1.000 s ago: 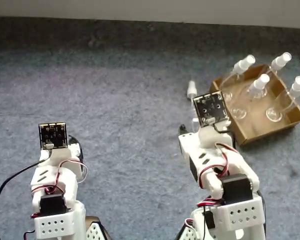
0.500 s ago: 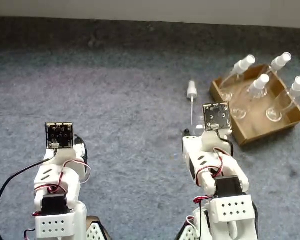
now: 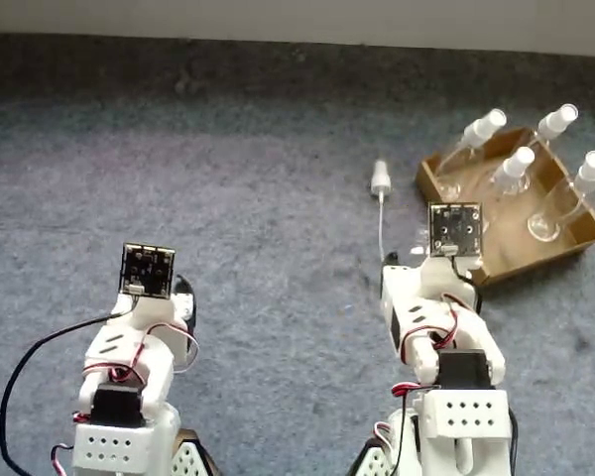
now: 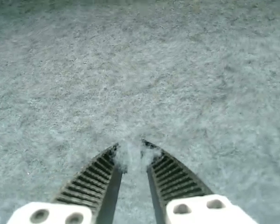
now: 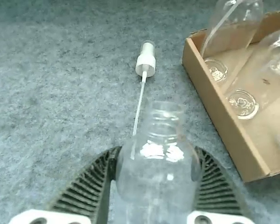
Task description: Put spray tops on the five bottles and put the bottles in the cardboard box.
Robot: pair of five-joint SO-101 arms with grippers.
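While four capped bottles (image 3: 506,174) stand in the cardboard box (image 3: 498,268) near the table's (image 3: 228,149) right edge, the fifth bottle (image 5: 157,186) has an open neck. It sits between the jaws of the right gripper (image 5: 156,154), which are closed on its body, just beside the box's near left corner. The last spray top (image 5: 145,65) lies flat on the table just past the bottle, with its head toward the far edge and its tube pointing back at the neck. The left gripper (image 4: 129,147) hangs over the table's left half, toward the near edge. Its jaws are almost together and hold nothing.

Capping this bottle looks like the step in hand. The right arm would do well to hold the bottle steady. The left should take the top by its head, so the tube threads straight into the neck.
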